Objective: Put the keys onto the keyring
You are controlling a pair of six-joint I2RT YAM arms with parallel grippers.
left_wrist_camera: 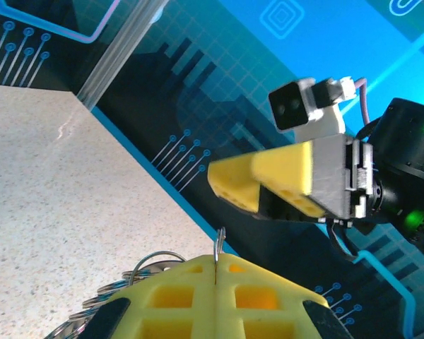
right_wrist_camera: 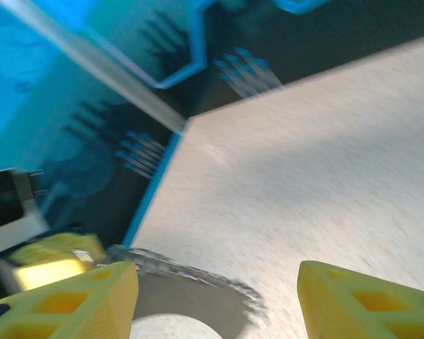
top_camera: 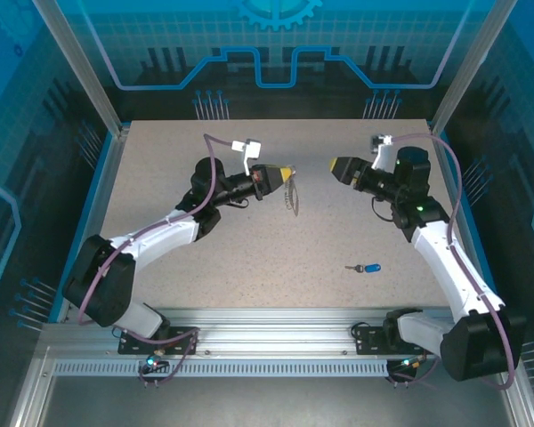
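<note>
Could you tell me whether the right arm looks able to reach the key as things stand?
Probably yes: the right gripper is open and empty, and the key lies alone on the table beside that arm, nothing over it. It would have to fold back toward its base.

We see a matt, speckled table (top_camera: 276,249), a key (top_camera: 367,268) of blue plastic and silvery metal, shiny metal links on the keyring (left_wrist_camera: 145,267), matt yellow plastic on the left gripper (left_wrist_camera: 215,263)

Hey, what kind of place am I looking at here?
Probably a robotics lab work cell: two robot arms bolted to an aluminium rail at the near edge of a speckled table, boxed in by blue circuit-print panels.
</note>
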